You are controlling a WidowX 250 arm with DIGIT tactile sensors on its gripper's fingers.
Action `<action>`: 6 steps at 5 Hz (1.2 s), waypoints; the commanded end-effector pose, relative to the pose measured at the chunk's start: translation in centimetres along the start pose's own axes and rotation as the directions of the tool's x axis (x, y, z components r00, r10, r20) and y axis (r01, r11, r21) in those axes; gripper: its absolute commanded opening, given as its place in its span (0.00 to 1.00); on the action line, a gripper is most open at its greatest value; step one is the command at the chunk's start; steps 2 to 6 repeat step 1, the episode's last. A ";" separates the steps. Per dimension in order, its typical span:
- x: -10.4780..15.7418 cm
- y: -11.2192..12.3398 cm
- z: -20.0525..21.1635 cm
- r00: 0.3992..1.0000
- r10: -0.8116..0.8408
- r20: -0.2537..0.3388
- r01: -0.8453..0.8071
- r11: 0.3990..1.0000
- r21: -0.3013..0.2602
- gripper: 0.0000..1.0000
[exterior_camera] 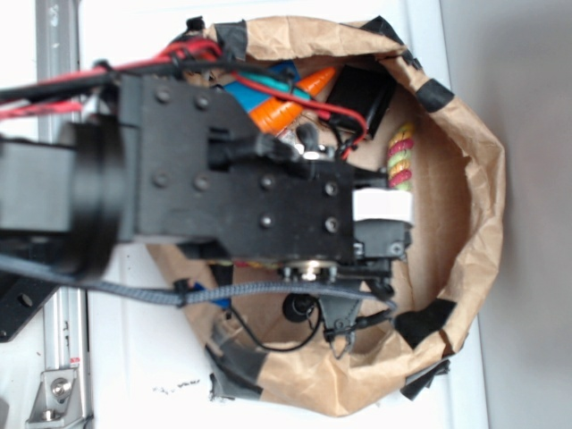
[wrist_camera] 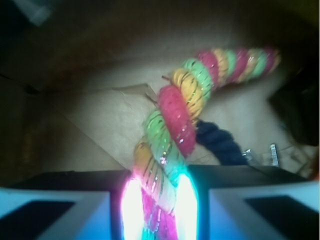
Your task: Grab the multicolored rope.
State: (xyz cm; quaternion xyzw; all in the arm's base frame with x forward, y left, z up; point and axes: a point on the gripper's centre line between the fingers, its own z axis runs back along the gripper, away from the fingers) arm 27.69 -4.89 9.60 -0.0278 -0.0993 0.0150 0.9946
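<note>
Exterior view: a crumpled brown paper bag point(exterior_camera: 478, 223) with black tape patches on its rolled rim lies open on a white table point(exterior_camera: 125, 375). The black robot arm point(exterior_camera: 223, 183) fills most of the bag's mouth, leaving only a narrow band of free room along the bag's right wall. A short stretch of the multicolored rope point(exterior_camera: 400, 159) shows just past the arm's tip, running up and down in the picture, banded pink, yellow and green. Orange and blue objects point(exterior_camera: 281, 98) sit at the bag's upper edge, partly hidden. The gripper itself is hidden under the arm here.

Wrist view: the gripper point(wrist_camera: 156, 210) has its two glowing pale pads closed against the multicolored rope point(wrist_camera: 175, 120), one on each side. From the pads the rope's long axis rises, then bends toward the upper right. It is thick and twisted, with glittery fibrous strands. A navy blue rope point(wrist_camera: 220, 142) lies just behind it, on the creased brown paper floor point(wrist_camera: 100, 120). Dark bag walls close in on the left and top.
</note>
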 end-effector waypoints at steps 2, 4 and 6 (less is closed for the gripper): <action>0.1 0.6 4.5 0.999 -0.001 0.045 0.001 1.000 -0.009 0.00; 0.1 0.6 4.5 0.999 -0.001 0.045 0.001 1.000 -0.009 0.00; 0.1 0.6 4.5 0.999 -0.001 0.045 0.001 1.000 -0.009 0.00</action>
